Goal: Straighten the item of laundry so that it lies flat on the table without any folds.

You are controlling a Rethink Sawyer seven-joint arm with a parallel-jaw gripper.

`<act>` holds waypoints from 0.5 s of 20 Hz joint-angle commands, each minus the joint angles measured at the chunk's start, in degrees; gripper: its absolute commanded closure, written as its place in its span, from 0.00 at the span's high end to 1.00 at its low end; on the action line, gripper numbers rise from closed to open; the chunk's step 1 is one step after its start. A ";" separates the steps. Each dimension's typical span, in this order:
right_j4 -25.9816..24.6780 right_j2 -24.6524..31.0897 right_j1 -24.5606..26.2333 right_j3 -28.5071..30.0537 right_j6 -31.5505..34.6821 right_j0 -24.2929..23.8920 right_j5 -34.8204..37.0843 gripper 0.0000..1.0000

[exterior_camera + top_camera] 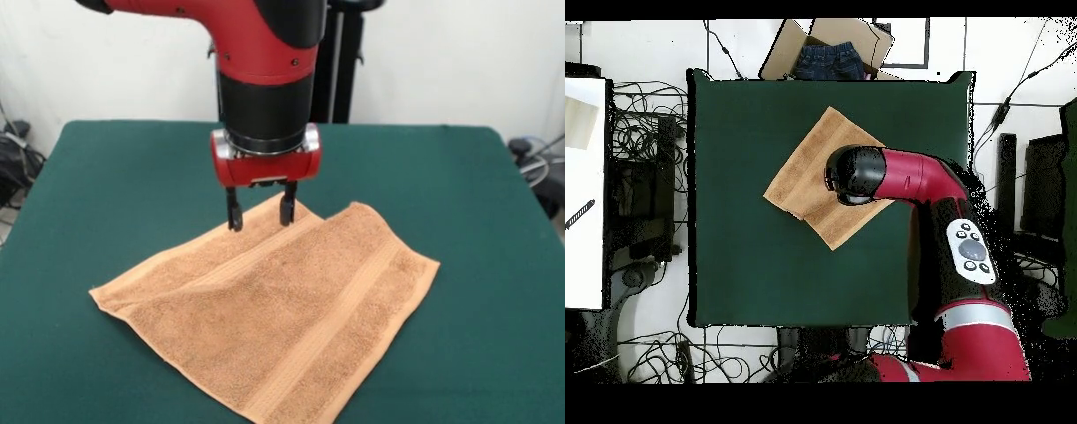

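Towel (274,309) lies spread on the green worktop (106,177), mostly below and in front of my hand (261,216), w/ its middle under the fingertips. A ridge runs from the far edge toward the left corner, so not fully flat. Hand is released, fingers apart, tips well above the cloth; not touching. No readable labels. Beyond the worktop's far edge, overhead, a cardboard box (790,45) w/ denim inside.
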 commanded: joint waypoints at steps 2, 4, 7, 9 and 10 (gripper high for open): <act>-4.92 8.39 4.09 3.62 -11.19 -4.34 -0.17 1.00; -5.56 8.89 3.79 4.36 -11.26 -4.90 -0.24 1.00; -6.48 9.40 2.82 5.67 -10.77 -5.79 -0.12 1.00; -7.15 9.78 2.09 6.47 -10.22 -6.37 0.12 1.00; -7.32 10.03 1.70 6.55 -9.97 -6.46 0.65 1.00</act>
